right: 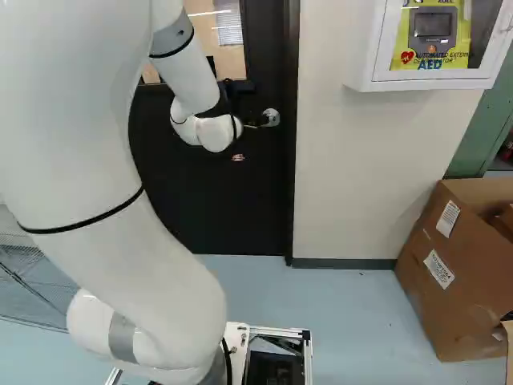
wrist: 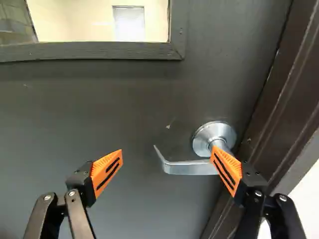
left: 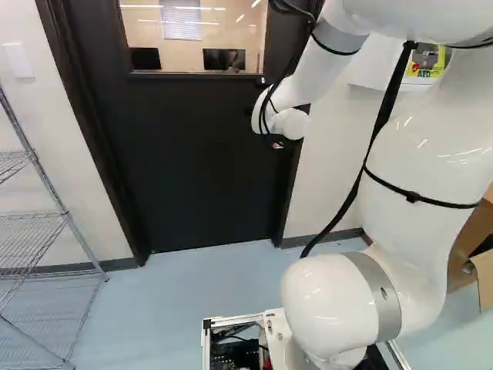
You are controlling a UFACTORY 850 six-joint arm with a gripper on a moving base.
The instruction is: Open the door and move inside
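The fingers [wrist: 107,169] are wide open, with the silver handle [wrist: 188,168] near the right one. The black door [left: 192,154] is shut.

The shut door [left: 192,177] blocks me ahead, and its frame [wrist: 299,59] hems in one side of the handle [wrist: 189,168]; past the handle's free end I have room to pass. Wire shelves [left: 58,196] stand left, a wall cabinet [right: 361,48] and cardboard box [right: 457,297] right.
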